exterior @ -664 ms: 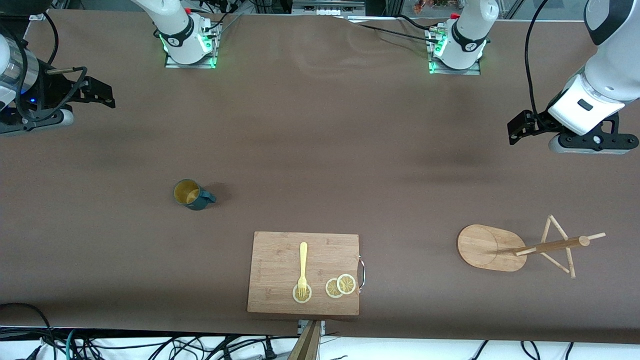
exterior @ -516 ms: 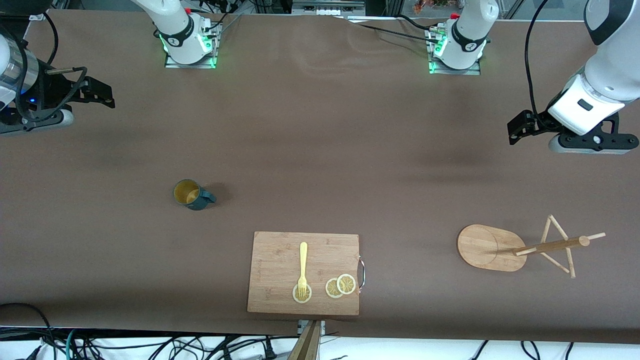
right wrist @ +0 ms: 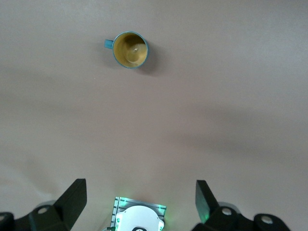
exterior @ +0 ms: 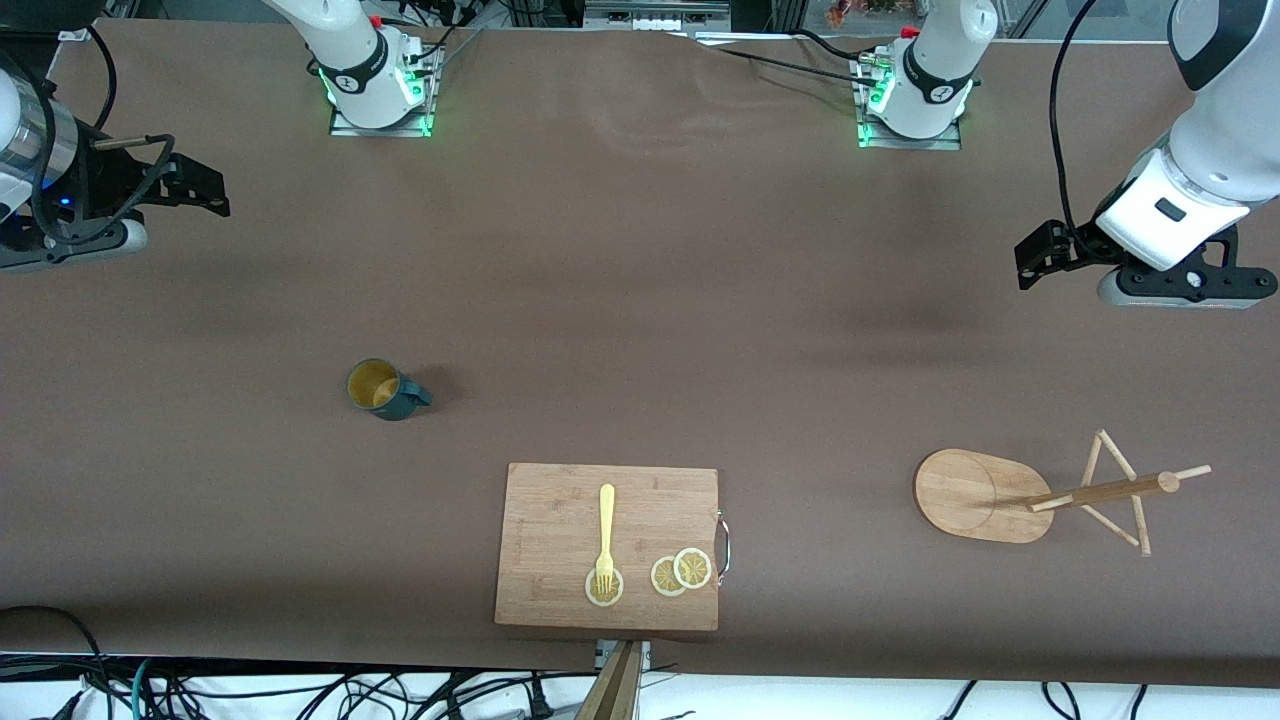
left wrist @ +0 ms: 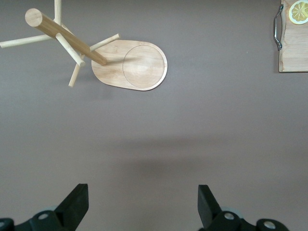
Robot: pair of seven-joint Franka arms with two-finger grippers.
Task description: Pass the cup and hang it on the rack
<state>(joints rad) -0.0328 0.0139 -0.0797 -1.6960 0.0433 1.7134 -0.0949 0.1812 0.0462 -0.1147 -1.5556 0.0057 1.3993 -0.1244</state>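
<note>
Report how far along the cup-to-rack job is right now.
Done: nothing. The small dark teal mug stands upright on the brown table, untouched.
In hand: nothing. The right gripper hangs open over its end of the table; the left gripper hangs open over its own end.
Left: pick up the mug, pass it, hang it on the light bamboo mug tree, whose pegs are bare.

**Teal, bamboo and brown**

The cup (exterior: 382, 389) is dark teal outside, mustard yellow inside. The rack (exterior: 1040, 493) is pale bamboo, as is the cutting board (exterior: 545, 520), which carries a yellow fork (exterior: 606, 535) and yellow-rimmed lemon slices (exterior: 681, 572). The table (exterior: 640, 300) is plain brown. Both arms are white with black hands.
</note>
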